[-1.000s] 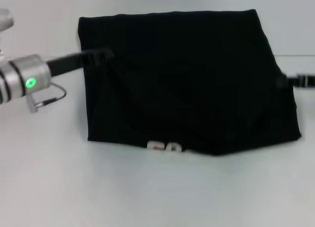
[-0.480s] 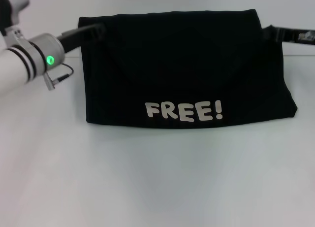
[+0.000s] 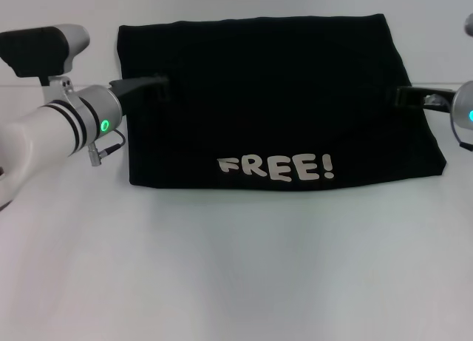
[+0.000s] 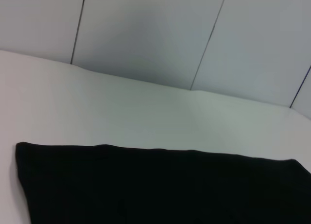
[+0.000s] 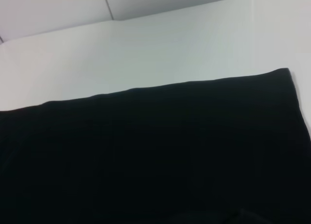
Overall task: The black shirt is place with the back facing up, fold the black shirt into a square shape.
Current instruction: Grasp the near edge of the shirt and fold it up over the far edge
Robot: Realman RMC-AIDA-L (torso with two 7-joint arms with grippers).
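The black shirt [image 3: 273, 97] lies folded into a broad rectangle on the white bench [image 3: 236, 267], pale "FREE!" lettering [image 3: 276, 166] along its near edge. The left gripper [image 3: 151, 84] and right gripper [image 3: 405, 97] sit at its side edges; I cannot tell how their fingers stand.

"FREE!" lettering [image 3: 276, 167] on black shirt [image 3: 273, 89].
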